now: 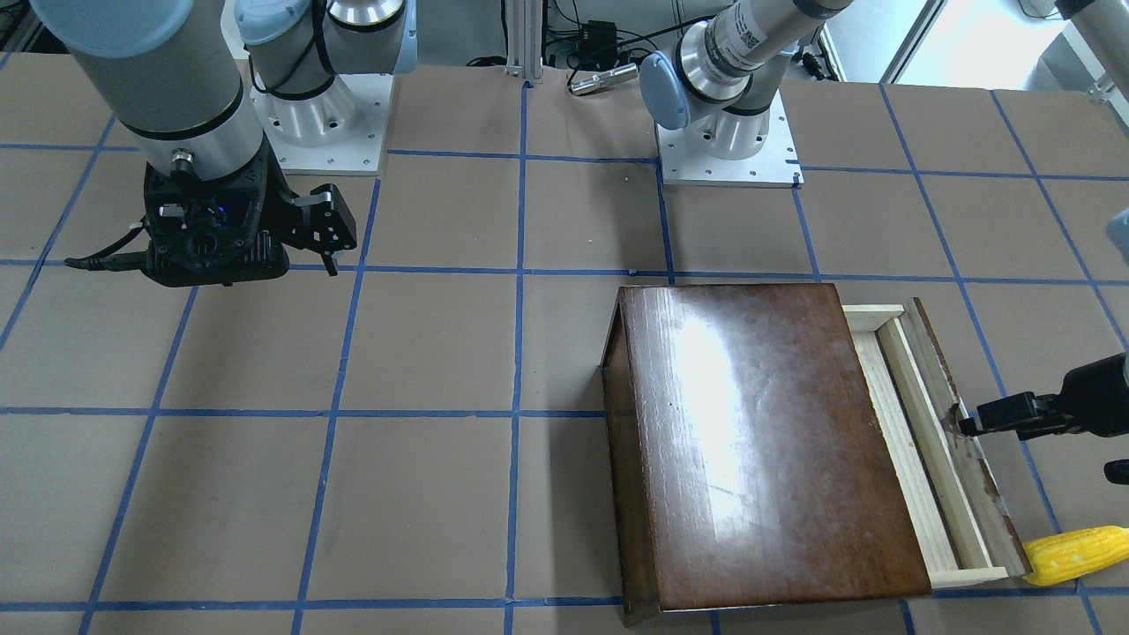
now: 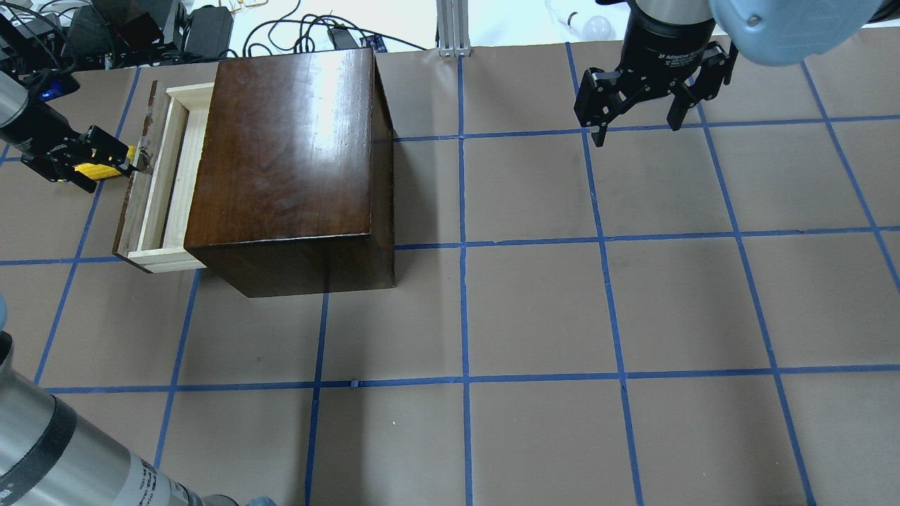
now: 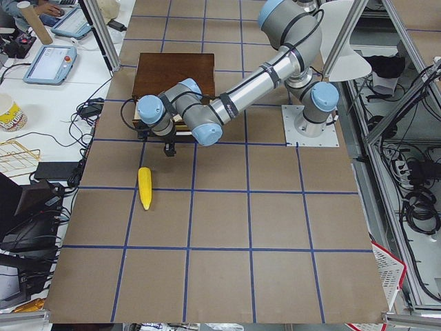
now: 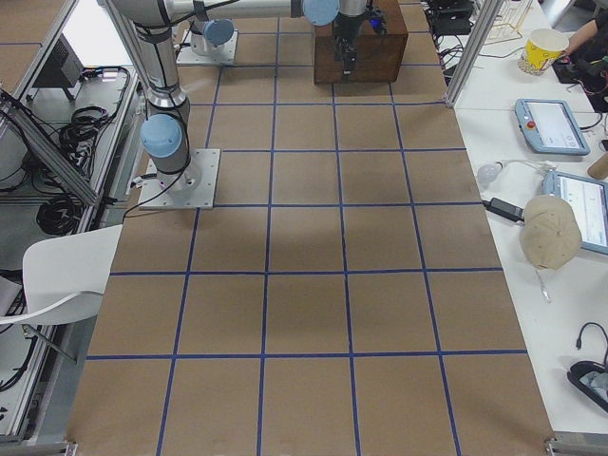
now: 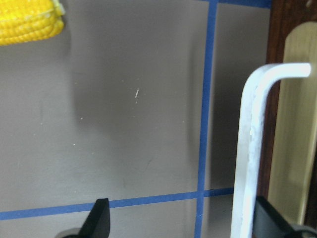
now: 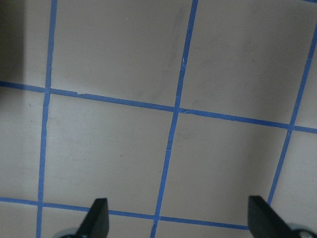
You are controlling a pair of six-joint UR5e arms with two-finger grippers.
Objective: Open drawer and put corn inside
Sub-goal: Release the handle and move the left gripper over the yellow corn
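The dark-brown box stands at the table's left, and its drawer is pulled out a short way, showing pale wood. My left gripper is at the drawer's front panel, open. In the left wrist view the white handle lies between the fingers, close to one fingertip. The yellow corn lies on the table just past the drawer's far corner. It also shows in the left wrist view and the exterior left view. My right gripper hangs open and empty over the table's right side.
The arm bases are bolted at the robot's edge of the table. The brown table surface is marked with a blue tape grid. Cables and equipment lie beyond the far edge behind the box.
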